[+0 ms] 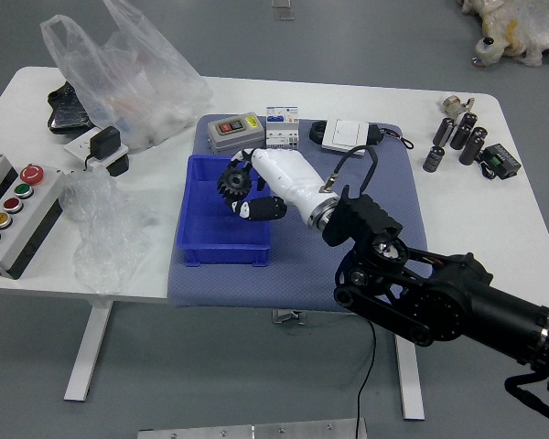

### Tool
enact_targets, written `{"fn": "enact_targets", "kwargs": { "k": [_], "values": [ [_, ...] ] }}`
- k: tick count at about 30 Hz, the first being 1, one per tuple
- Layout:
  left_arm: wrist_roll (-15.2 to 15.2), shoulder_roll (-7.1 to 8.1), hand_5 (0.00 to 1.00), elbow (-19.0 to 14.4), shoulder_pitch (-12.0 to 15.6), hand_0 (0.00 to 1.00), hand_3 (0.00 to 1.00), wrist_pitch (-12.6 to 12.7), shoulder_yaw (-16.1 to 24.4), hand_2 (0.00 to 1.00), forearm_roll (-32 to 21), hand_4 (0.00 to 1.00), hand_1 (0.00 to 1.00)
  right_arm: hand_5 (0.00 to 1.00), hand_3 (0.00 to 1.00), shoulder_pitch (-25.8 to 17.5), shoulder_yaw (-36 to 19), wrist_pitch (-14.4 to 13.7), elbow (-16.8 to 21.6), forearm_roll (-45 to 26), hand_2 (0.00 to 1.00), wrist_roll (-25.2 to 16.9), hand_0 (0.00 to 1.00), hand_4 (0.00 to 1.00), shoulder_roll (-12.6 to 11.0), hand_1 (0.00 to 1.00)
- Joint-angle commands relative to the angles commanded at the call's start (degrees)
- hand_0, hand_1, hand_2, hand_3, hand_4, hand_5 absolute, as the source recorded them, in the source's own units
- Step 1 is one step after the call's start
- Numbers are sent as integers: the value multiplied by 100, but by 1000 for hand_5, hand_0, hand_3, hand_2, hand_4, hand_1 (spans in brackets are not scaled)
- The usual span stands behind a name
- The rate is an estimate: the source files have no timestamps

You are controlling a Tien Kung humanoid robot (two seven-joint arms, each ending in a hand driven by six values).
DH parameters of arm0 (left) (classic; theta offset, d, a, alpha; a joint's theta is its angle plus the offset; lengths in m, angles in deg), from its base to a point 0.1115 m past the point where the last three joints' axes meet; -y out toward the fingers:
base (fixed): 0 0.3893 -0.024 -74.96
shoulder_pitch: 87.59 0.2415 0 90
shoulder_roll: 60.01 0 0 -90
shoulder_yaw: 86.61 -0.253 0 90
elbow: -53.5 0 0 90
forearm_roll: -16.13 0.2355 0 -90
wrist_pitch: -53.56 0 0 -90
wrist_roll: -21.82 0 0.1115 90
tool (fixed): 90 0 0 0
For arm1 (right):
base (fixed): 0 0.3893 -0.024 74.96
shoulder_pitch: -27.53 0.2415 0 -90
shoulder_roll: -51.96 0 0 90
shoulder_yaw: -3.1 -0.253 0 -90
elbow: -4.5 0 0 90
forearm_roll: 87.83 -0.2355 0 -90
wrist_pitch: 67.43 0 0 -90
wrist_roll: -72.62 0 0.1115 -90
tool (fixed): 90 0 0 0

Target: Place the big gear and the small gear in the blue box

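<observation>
**Right hand has a dark gear over the blue box**

Right hand (284, 183) is at the blue box (224, 255), in from its right side. Fingers (263, 208) are closed in on a dark toothed gear (234, 182), held at the fingertips. Can't tell from this view whether it's the big or the small one. Gear shows against the far half of the box; its height over the box floor is unclear. Right arm (439, 297) comes in from the right, near side of the box, elbow bent.

Box sits on the left part of a blue-grey mat (302, 288), on the white bench (247, 92).

Rest, all relative to the box:
- Just beyond it: grey case (235, 134) with a yellow label; small white-and-blue boxes (282, 129) right of that case.
- Far right: flat white square item (350, 134) with a black strap or cable beside it.
- Well to the right: group of dark cylinders (463, 131), some upright, some tilted, plus a small black block (500, 160).
- Far left: clear plastic bag (133, 78), black-and-white device (104, 144) next to it.
- Left: crumpled clear plastic (105, 229); farther left, a control box (21, 212) with red, green, yellow and blue buttons.
</observation>
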Motion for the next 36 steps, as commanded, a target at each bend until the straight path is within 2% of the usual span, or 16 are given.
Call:
{"fn": "enact_targets", "kwargs": {
  "k": [2,3,8,9,13,14,20,21,26,27,28,32,33,36],
  "values": [
    [1,-2,364,0,0,692,690,-1,-5,593,-1,667,672,188,678,17,20,19,-12,25,687,-11,742,496,15,717],
    [0,-4,364,0,-1,691,690,-1,-9,593,-3,666,672,222,689,31,35,28,-30,50,773,-19,864,525,29,791],
    [-21,-12,364,0,-4,691,690,11,-30,593,-17,666,672,222,689,27,84,-13,-159,125,773,20,864,525,69,791],
    [-22,-13,365,0,-5,691,692,12,-30,592,-18,665,673,282,742,26,92,-17,-182,141,935,38,998,601,74,980],
    [-22,-20,365,0,-11,691,692,10,-37,592,-23,665,673,282,742,20,105,-13,-265,202,935,108,998,601,87,980],
    [-21,-23,360,0,-12,691,694,9,-38,592,-23,662,673,282,895,15,103,-9,-284,218,998,129,998,665,89,998],
    [-19,-25,360,0,-9,691,694,3,-52,592,-34,662,673,282,895,-16,63,5,-323,267,998,174,998,665,86,998],
    [-19,-24,358,0,-9,691,690,2,-54,592,-35,659,671,265,989,-21,53,-1,-321,279,998,173,998,678,85,998],
    [-22,-23,358,0,-15,691,690,2,-66,592,-44,659,671,265,989,-37,6,-43,-322,298,998,160,998,678,77,998],
    [-21,-24,355,0,-16,690,690,0,-65,592,-41,659,671,250,998,-50,-22,-71,-314,295,998,148,998,737,71,998],
    [-22,-25,355,0,-16,690,690,-1,-66,592,-43,659,671,250,998,-65,-52,-99,-304,282,998,135,998,737,64,998],
    [-29,-27,355,0,-7,690,690,0,-62,592,-50,659,671,250,998,-263,-386,-343,-189,223,998,182,998,737,-30,998],
    [-29,-29,354,0,-3,690,691,0,-56,592,-48,657,671,242,998,-337,-493,-410,-153,233,998,238,894,740,-71,960],
    [-22,-41,354,0,19,690,691,3,-35,592,-46,657,671,242,998,-578,-858,-506,-74,278,998,485,894,740,-256,960]
  ]
}}
